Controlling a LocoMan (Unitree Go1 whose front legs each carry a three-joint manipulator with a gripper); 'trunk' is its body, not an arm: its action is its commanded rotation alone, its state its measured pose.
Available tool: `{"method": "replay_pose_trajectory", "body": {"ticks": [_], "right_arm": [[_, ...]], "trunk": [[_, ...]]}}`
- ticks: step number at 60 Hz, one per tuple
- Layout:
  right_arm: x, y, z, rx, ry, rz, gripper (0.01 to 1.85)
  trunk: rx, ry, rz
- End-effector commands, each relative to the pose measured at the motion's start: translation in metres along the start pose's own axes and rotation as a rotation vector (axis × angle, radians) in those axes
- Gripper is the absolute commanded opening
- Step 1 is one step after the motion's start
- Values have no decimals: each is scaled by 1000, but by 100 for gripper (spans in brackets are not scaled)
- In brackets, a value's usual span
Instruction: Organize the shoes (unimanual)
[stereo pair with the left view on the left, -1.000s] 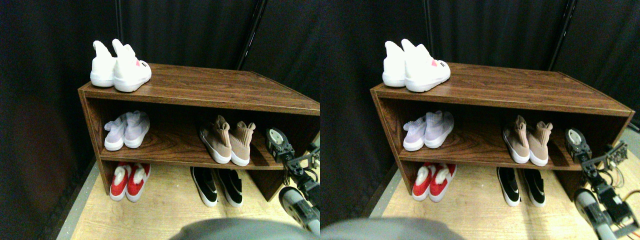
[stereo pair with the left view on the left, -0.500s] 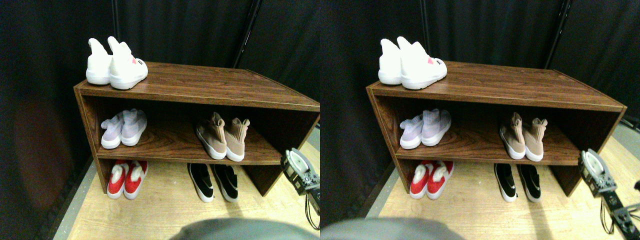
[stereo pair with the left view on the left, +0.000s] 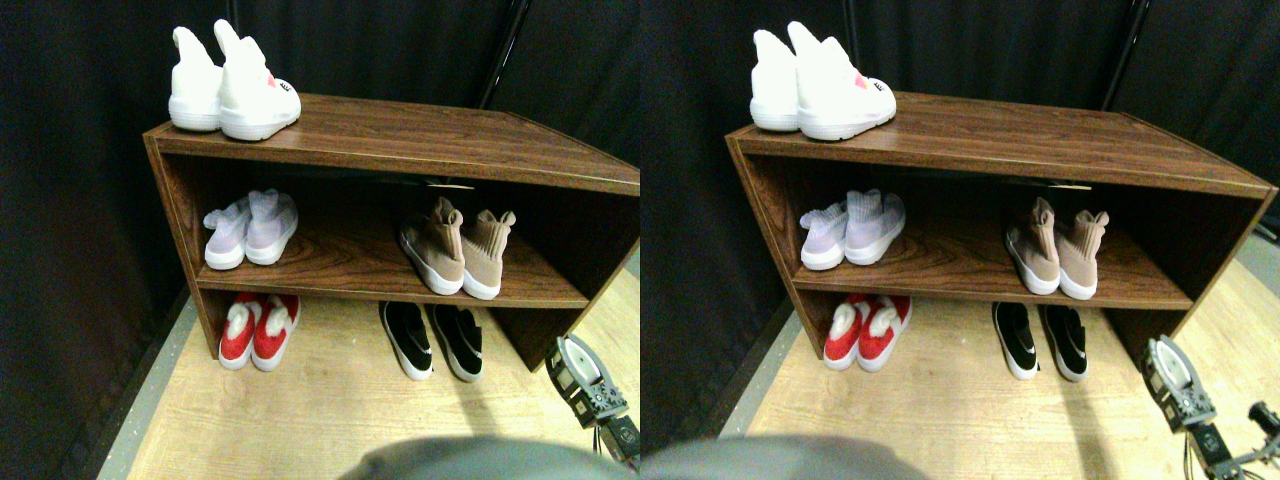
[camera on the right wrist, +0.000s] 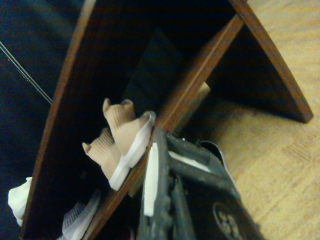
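Shoes sat in tidy pairs about the wooden shelf unit (stereo pair with the left view on the left: 400, 140): the tan pair (stereo pair with the left view on the left: 458, 252) on its middle shelf, the black slip-ons (stereo pair with the left view on the left: 432, 340) on the floor beneath it, lavender, red and white pairs toward its other end. A second earlier the claw (stereo pair with the left view on the left: 585, 385) hung at the middle shelf beside the tan pair; it had since dropped low, clear of the unit. Whether it was open I cannot tell. Judging by that, the placing looked finished.
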Motion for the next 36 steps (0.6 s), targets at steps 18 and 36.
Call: {"method": "replay_pose_trajectory", "body": {"ticks": [18,36], "right_arm": [[30,-43,2,73,-61,-100,6],[62,-73,5,80,-119,-201,6]], "trunk": [[-16,37,14],[-18,31,22]]}}
